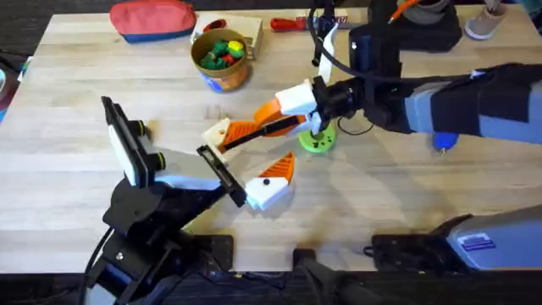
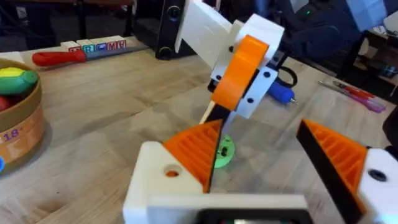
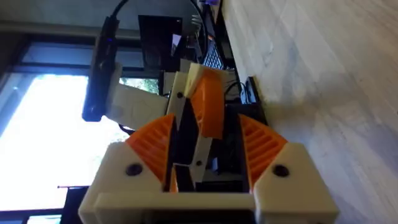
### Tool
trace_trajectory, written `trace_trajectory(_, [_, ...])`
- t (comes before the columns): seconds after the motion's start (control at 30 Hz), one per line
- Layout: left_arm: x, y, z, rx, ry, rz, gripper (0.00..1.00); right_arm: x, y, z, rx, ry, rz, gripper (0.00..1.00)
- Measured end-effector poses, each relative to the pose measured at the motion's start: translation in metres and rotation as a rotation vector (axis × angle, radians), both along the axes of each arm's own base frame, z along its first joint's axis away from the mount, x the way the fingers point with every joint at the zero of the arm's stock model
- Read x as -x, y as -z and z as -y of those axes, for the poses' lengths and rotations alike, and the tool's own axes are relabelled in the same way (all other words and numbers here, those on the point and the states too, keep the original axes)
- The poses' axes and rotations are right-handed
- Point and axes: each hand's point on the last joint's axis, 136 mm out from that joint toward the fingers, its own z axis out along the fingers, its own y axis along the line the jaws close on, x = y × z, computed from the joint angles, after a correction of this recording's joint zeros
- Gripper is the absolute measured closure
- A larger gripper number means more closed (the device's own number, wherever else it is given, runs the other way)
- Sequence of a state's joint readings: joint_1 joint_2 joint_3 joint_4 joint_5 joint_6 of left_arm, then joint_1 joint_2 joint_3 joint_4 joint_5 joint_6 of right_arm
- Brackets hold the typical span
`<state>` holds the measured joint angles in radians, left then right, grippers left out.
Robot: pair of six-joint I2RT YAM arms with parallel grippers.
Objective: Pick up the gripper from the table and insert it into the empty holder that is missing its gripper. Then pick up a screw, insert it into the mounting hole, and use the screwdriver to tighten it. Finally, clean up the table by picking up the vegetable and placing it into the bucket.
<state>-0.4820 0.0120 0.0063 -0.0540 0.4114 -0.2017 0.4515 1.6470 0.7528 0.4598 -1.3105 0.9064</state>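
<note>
R pincer clamped on cream wedge holder (orange gripper on it), L pincer open, woodgrain table

The right gripper clamps a white-and-orange finger part (wooden table alongside)

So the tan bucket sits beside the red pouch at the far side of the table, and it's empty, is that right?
Not empty. The tan bucket does sit beside the red pouch at the far side of the table, but the overhead view shows green, yellow and red pieces inside it.
</note>
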Motion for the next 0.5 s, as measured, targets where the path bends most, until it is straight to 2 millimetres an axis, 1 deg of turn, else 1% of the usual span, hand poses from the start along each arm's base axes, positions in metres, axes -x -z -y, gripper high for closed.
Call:
trace_trajectory(0.27, [0.001, 0.0, 0.001, -0.002, 0.008, 0.003, 0.066, 0.008, 0.0, -0.006, 0.012, -0.02, -0.045, 0.493])
trace_trajectory(0.33, [0.001, 0.0, 0.001, -0.002, 0.008, 0.003, 0.066, 0.01, 0.0, -0.007, 0.015, -0.025, -0.054, 0.529])
trace_trajectory(0.4, [0.001, 0.0, 0.001, -0.002, 0.008, 0.003, 0.065, 0.011, 0.0, -0.008, 0.016, -0.031, -0.057, 0.593])
trace_trajectory(0.5, [0.001, 0.0, 0.001, -0.002, 0.008, 0.003, 0.065, 0.011, 0.0, -0.008, 0.018, -0.03, -0.063, 0.778])
